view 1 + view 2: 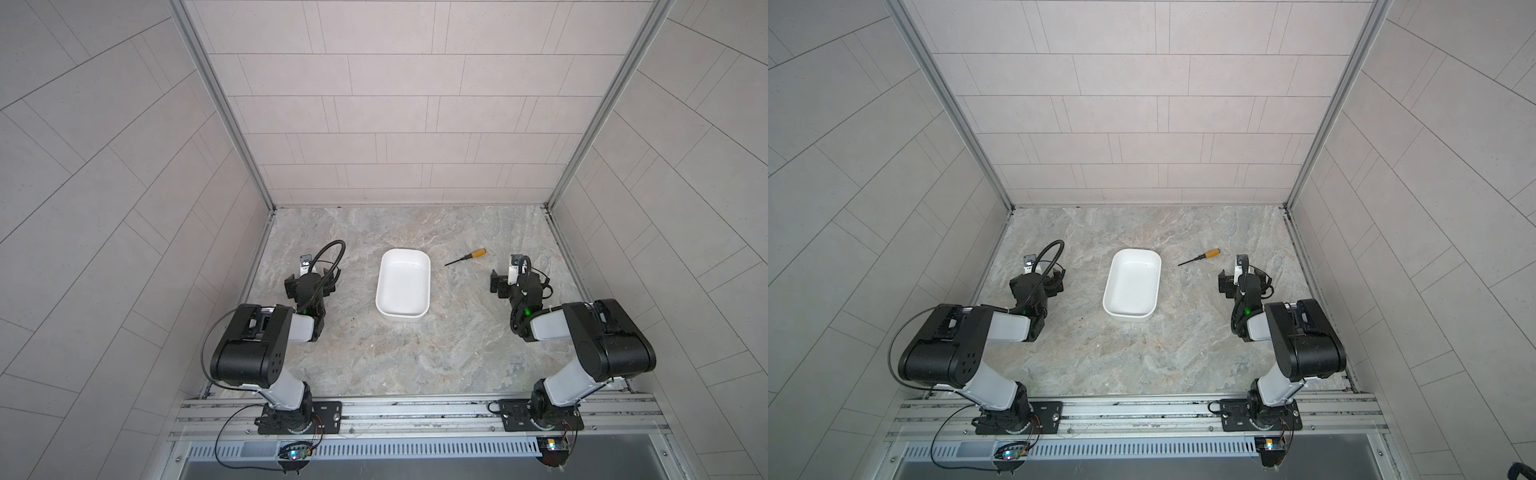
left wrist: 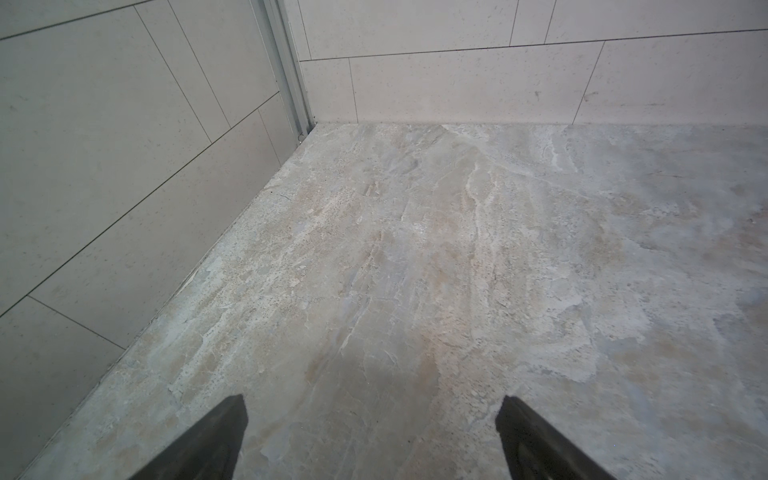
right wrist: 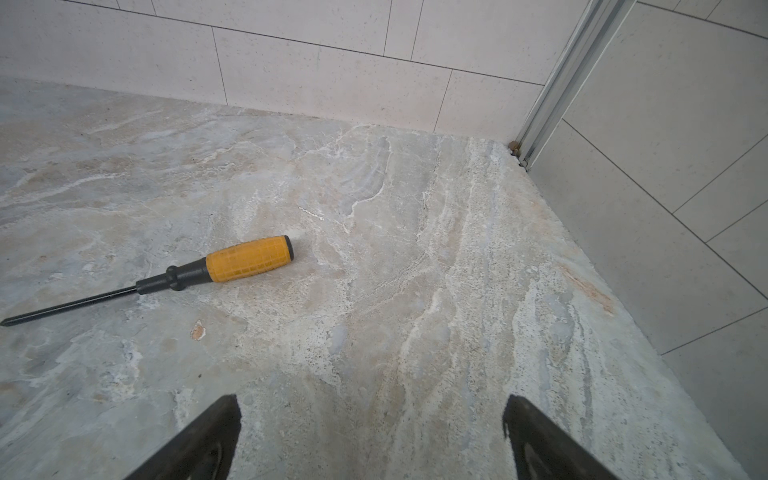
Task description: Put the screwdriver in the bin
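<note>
Orange-yellow handle, black shaft: the screwdriver (image 3: pixel 232 266) lies flat on the marble-patterned table (image 1: pixel 415 357). In both top views it is near the far right corner of the white bin (image 1: pixel 401 318), not touching it, with its tip toward the bin. Your right gripper (image 3: pixel 370 415) stands wide and empty, near the handle but not over it. The left gripper (image 2: pixel 370 415) is likewise wide, holding nothing, above bare table.

Recommendation: bring the right gripper over the ribbed handle and turn the wrist so the jaws straddle it crosswise. Descend almost to the table, then close. Avoid the thin shaft; it would likely pivot.
</note>
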Controlling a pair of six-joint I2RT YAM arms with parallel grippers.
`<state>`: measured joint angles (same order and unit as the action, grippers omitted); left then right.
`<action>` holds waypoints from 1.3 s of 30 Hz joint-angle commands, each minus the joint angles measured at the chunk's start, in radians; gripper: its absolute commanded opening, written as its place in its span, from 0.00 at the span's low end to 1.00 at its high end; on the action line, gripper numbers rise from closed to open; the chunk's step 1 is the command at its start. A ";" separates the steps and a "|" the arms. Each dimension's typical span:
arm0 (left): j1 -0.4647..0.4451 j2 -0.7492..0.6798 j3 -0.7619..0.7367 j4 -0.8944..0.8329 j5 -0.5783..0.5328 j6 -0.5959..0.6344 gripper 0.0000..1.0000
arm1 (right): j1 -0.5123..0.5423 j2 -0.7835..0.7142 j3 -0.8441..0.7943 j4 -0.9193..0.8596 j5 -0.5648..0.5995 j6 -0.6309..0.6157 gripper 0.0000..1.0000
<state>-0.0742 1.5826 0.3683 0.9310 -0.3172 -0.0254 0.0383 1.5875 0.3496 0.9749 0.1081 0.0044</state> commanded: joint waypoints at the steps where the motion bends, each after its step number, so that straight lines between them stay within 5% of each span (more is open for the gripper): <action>1: 0.002 0.007 0.015 0.024 -0.001 0.007 1.00 | -0.003 -0.011 0.011 0.000 -0.008 -0.001 0.99; 11: -0.003 0.005 0.009 0.033 0.002 0.013 1.00 | -0.006 -0.011 0.012 -0.004 -0.011 0.001 0.99; 16: -0.012 -0.004 -0.032 0.097 0.097 0.062 1.00 | -0.002 -0.021 -0.009 0.033 -0.015 -0.005 1.00; 22: -0.018 -0.049 -0.029 0.061 0.087 0.065 1.00 | 0.019 -0.189 -0.054 -0.041 0.104 0.014 1.00; 25: -0.026 -0.134 0.003 -0.076 0.063 0.064 1.00 | 0.044 -0.293 -0.035 -0.175 0.182 0.017 1.00; 29: -0.078 -0.312 0.146 -0.505 -0.071 0.028 1.00 | 0.117 -0.385 0.010 -0.323 0.302 0.015 0.99; 33: -0.103 -0.451 0.299 -0.957 -0.009 -0.156 1.00 | 0.244 -0.510 0.234 -0.751 0.355 0.033 0.99; 35: -0.104 -0.502 0.330 -1.117 -0.033 -0.348 1.00 | 0.253 -0.530 0.371 -1.005 0.346 0.165 0.99; 36: -0.105 -0.519 0.345 -1.215 -0.038 -0.432 1.00 | 0.252 -0.530 0.411 -1.151 0.370 0.342 0.99; 38: -0.104 -0.532 0.355 -1.331 0.013 -0.427 1.00 | 0.247 -0.516 0.376 -1.352 0.409 0.600 0.99; 39: -0.103 -0.531 0.335 -1.321 0.065 -0.371 1.00 | 0.226 -0.509 0.342 -1.346 0.354 0.599 0.99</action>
<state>-0.1791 1.0431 0.7265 -0.0757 -0.3103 -0.3084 0.2871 1.0603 0.7582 0.0471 0.4347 0.3092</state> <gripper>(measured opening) 0.998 0.994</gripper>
